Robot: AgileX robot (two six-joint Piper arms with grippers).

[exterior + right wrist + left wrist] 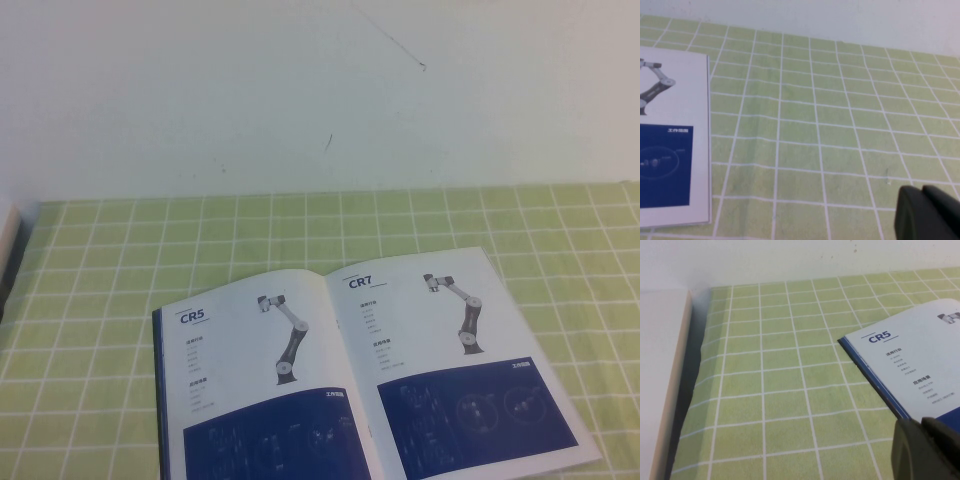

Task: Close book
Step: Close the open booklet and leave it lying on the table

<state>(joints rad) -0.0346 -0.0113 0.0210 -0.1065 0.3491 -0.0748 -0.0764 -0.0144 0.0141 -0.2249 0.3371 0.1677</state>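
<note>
On the green checked cloth (100, 300), low and a little right of centre in the high view, the book (370, 370) lies wide open and flat. Its CR5 page (260, 380) is on the robot's left and its CR7 page (460, 360) on the robot's right. The fold (355, 370) runs away from the robot, leaning slightly to the robot's left at the far end. Closing therefore means swinging one page sideways over the other. Both pages are glossy white with a robot-arm picture and a dark blue panel below. A blue cover edge shows along the left side. Neither arm appears in this view.

From the left wrist view, the left gripper (927, 450) is a dark shape low in the picture. The outer edge of the CR5 page (910, 360) runs right up to it, so it looks close to that free edge. How far it is open I cannot tell, and nothing is seen in its hold. A pale board (660, 380) borders the cloth on the left side.

From the right wrist view, the right gripper (930, 212) hangs over bare cloth, well apart from the CR7 page (670, 150). Its opening cannot be told either. The left arm looks the nearer, so lifting the CR5 edge over seems the likelier move.
</note>
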